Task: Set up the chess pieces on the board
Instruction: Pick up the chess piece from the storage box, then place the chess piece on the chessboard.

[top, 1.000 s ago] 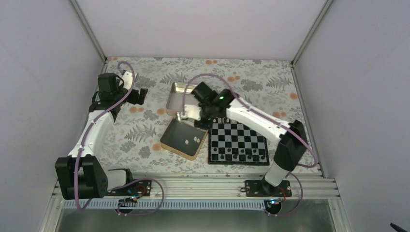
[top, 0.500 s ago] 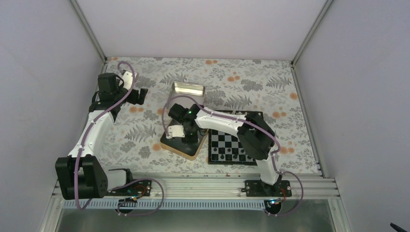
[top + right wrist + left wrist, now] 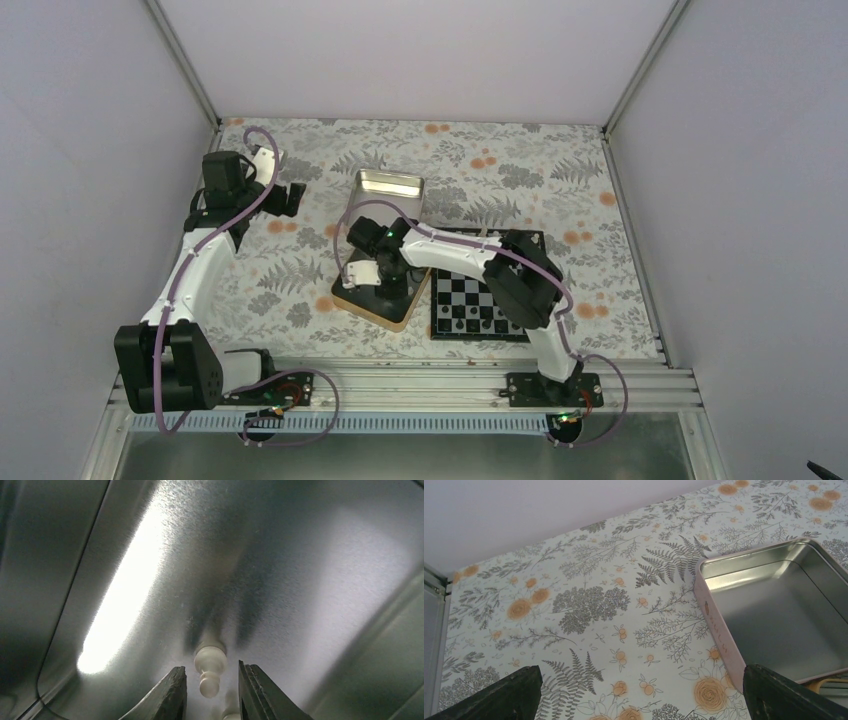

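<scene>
My right gripper [image 3: 386,281] reaches down into the near tin [image 3: 372,311], left of the black-and-silver board [image 3: 456,296]. In the right wrist view its jaws [image 3: 211,681] stand slightly apart on either side of a cream-white pawn [image 3: 210,666] lying on the tin's floor, with a gap on both sides. A second cream piece [image 3: 231,713] shows at the bottom edge. My left gripper [image 3: 294,197] is open and empty over the flowered cloth at the far left; in its wrist view [image 3: 639,692] only cloth lies between the fingers.
An empty metal tin [image 3: 391,186] stands behind the near tin; it also shows in the left wrist view [image 3: 774,605]. Tiny dark pieces [image 3: 480,325] stand along the board's near rows. My right arm crosses over the board's far and right parts.
My right arm has swung from the board's far left corner down and left into the near tin, then settled over the cream pawn. The left arm has not moved.
</scene>
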